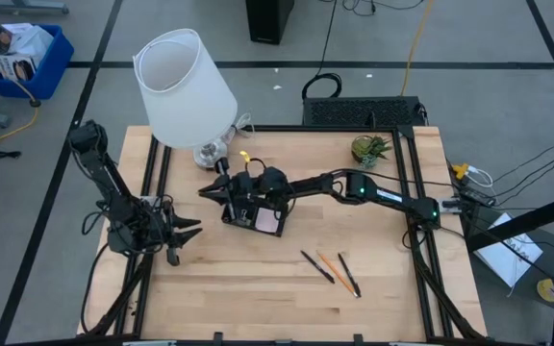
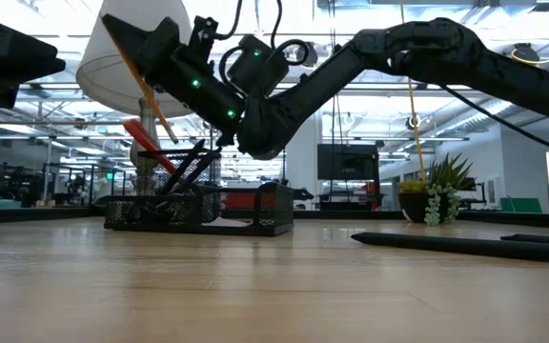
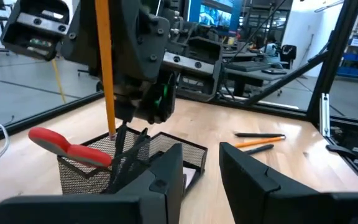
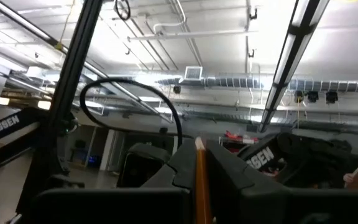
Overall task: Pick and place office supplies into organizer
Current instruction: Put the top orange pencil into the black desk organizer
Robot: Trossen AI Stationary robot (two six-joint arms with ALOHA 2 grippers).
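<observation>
The black mesh organizer (image 1: 254, 213) stands mid-table, with red-handled scissors (image 3: 61, 144) and black pens (image 2: 187, 170) leaning in its taller section and a pink pad (image 1: 269, 222) in its low compartment. My right gripper (image 2: 127, 33) hovers over it, shut on an orange pencil (image 2: 151, 95). My left gripper (image 1: 183, 231) is open, raised near the table's left edge, its fingers (image 3: 166, 177) pointing toward the organizer. Two black pens and an orange pencil (image 1: 331, 268) lie on the table to the right. My right gripper pinches the orange pencil by its upper part (image 4: 200, 177) between the two fingers, and the pencil lies roughly along them. The pencil is lifted and slants steeply down, its lower tip (image 3: 112, 132) at the rim of the organizer's taller section among the pens.
A white lamp (image 1: 183, 85) stands just behind the organizer at the far left. A green plant (image 1: 371, 149) sits at the far right corner. Bare wood lies along the near side of the table (image 1: 258, 298).
</observation>
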